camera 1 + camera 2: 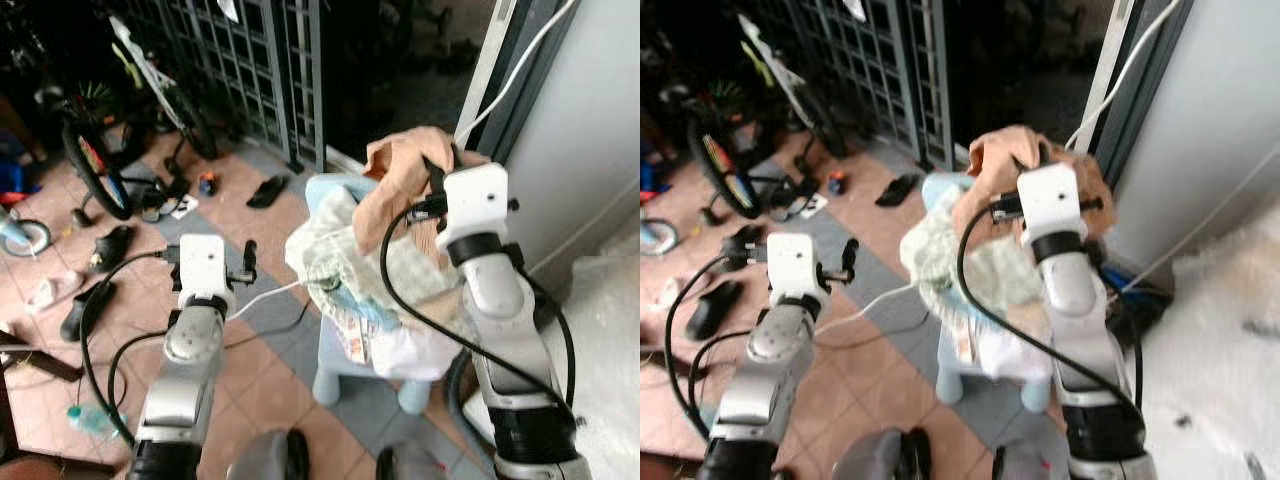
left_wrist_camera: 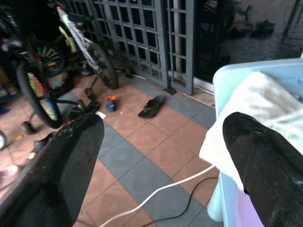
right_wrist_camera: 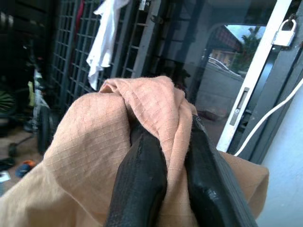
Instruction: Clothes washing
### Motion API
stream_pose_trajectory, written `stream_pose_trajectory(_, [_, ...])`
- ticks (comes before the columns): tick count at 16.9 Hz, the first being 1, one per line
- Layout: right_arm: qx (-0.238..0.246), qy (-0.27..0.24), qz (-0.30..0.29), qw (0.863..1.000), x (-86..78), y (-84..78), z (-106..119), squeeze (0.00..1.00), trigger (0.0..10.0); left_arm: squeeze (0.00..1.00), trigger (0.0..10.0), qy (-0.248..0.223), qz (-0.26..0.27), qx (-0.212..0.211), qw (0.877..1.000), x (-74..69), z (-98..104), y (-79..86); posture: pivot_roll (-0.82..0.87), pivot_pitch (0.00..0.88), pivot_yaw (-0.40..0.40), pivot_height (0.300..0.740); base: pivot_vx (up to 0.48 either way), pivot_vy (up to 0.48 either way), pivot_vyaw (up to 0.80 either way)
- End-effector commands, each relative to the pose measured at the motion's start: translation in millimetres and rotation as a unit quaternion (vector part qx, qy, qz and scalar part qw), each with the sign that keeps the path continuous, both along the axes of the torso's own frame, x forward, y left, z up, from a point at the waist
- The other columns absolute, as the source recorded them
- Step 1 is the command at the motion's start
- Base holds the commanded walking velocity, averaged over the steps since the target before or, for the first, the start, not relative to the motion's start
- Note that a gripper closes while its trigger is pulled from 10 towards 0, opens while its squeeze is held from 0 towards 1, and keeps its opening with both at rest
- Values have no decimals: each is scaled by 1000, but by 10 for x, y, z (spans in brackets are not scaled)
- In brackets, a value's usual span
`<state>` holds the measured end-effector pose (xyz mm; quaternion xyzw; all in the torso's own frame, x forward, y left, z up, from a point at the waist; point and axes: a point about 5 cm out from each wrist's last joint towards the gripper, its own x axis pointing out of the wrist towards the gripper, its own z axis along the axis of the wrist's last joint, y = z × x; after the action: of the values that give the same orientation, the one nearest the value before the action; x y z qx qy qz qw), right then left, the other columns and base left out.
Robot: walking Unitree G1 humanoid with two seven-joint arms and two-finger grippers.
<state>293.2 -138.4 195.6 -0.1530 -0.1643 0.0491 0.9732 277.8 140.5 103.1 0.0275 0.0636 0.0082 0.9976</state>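
Judging by the heaped light-blue laundry basket (image 1: 330, 190), the washing has barely begun: most clothes sit piled in it (no washer can be made out). The right gripper (image 3: 173, 156) is pinched tight on a peach cloth (image 3: 90, 146), held above the pile's far side. The left gripper (image 2: 163, 146) hangs wide apart, holding nothing, just beside the basket over the tiled floor (image 2: 156, 142).

Crumpled peach cloth (image 1: 400, 175) atop heaped laundry (image 1: 365, 285) in pale-blue basket (image 1: 330, 190).
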Motion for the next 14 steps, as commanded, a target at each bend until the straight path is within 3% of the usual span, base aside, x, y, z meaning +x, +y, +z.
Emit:
stream_pose_trajectory(1, [7, 0, 7, 1000, -1, 23, 9, 0, 10000, 0, 10000, 3, 4, 11, 1000, -3, -18, 28, -58, 0, 97, 740, -270, 0, 0])
stream_pose_trajectory(4, [6, 1, 7, 1000, 6, 22, 9, 0, 10000, 0, 10000, 3, 4, 12, 1000, 0, -19, 26, -57, 0, 97, 740, -268, 0, 0])
stream_pose_trajectory(9, [-1, -8, -4, 1000, 35, 15, 52, 0, 10000, 0, 10000, -4, 4, 6, 1000, 3, -1, 23, -56, 0, 94, 740, 0, 0, 0])
stream_pose_trajectory(14, [-3, -5, -29, 1000, 61, -49, 40, 0, 10000, 0, 10000, -13, -8, -25, 1000, -36, 21, 38, -57, 0, 83, 740, 0, 0, -788])
